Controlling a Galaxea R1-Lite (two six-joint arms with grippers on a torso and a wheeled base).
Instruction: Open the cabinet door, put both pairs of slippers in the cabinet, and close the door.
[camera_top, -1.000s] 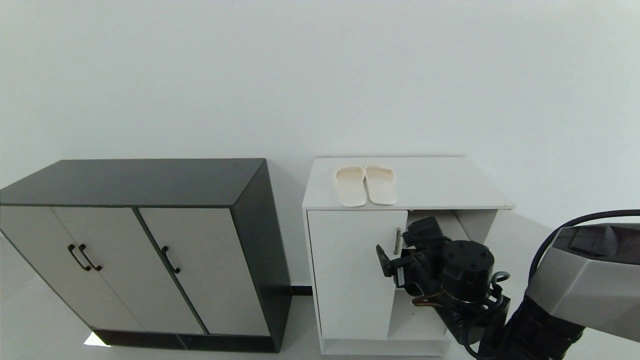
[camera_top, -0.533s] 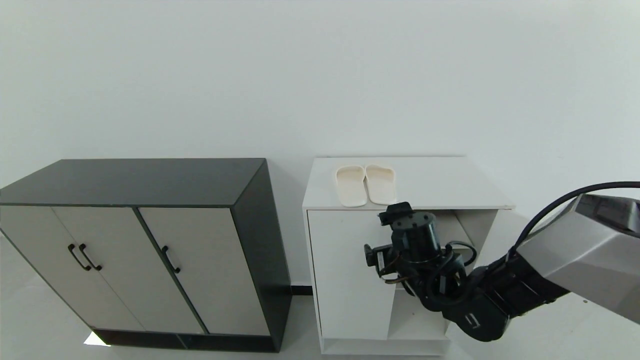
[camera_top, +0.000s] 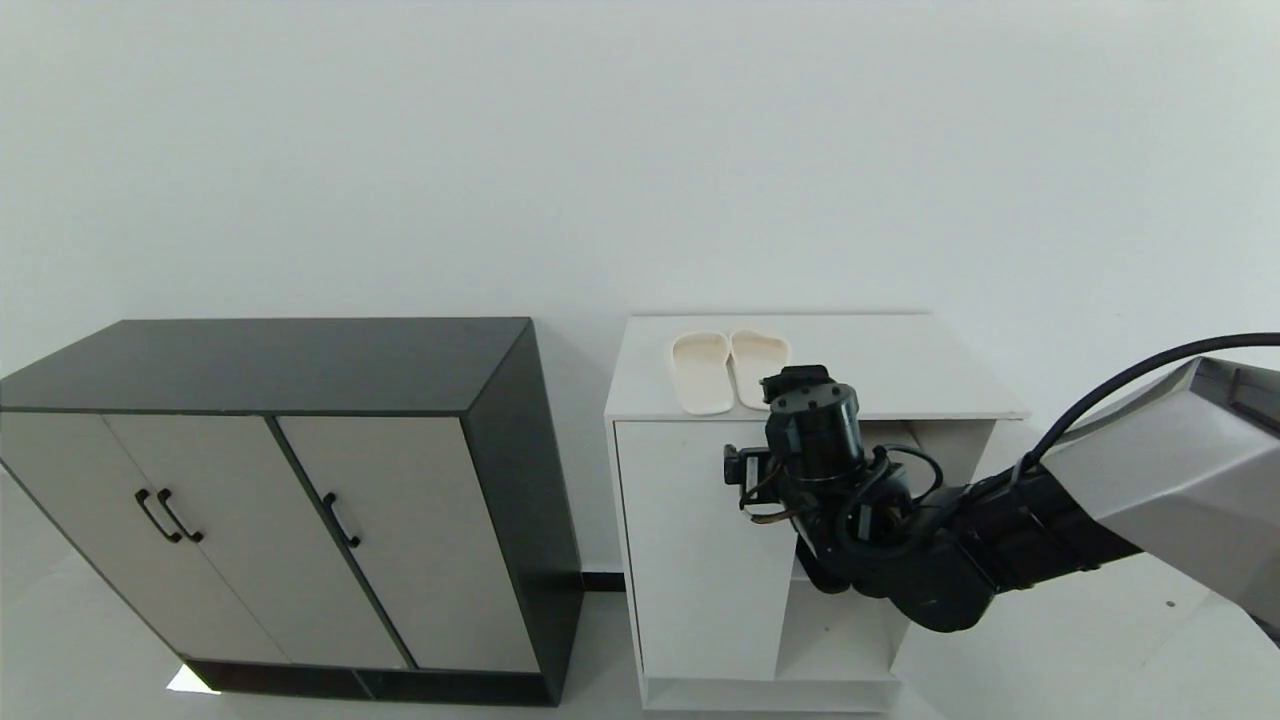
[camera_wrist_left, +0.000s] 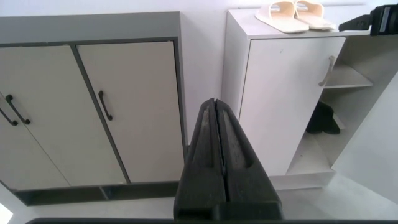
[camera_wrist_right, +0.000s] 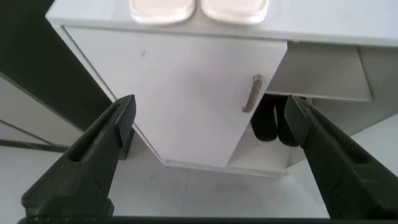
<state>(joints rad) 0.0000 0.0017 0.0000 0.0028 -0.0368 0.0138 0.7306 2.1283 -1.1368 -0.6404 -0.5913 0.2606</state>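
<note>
A pair of cream slippers (camera_top: 730, 370) lies side by side on top of the white cabinet (camera_top: 900, 375). A white door (camera_top: 690, 540) with a handle (camera_wrist_right: 252, 93) covers the left half of the cabinet front; the right half is open and shows shelves. A dark pair of slippers (camera_wrist_left: 323, 118) stands inside on a lower shelf (camera_wrist_right: 277, 121). My right wrist (camera_top: 812, 425) hangs just in front of the cabinet's top edge, below the cream pair. The right gripper (camera_wrist_right: 211, 124) is open and holds nothing. The left gripper (camera_wrist_left: 214, 106) is shut and empty, well back from both cabinets.
A wider dark cabinet (camera_top: 270, 360) with grey doors and black handles stands left of the white one, with a narrow gap between them. A plain white wall runs behind both. Bare floor lies in front and to the right.
My right arm has moved in toward the white cabinet, shifting slightly left. The slippers and the door have not moved.
</note>
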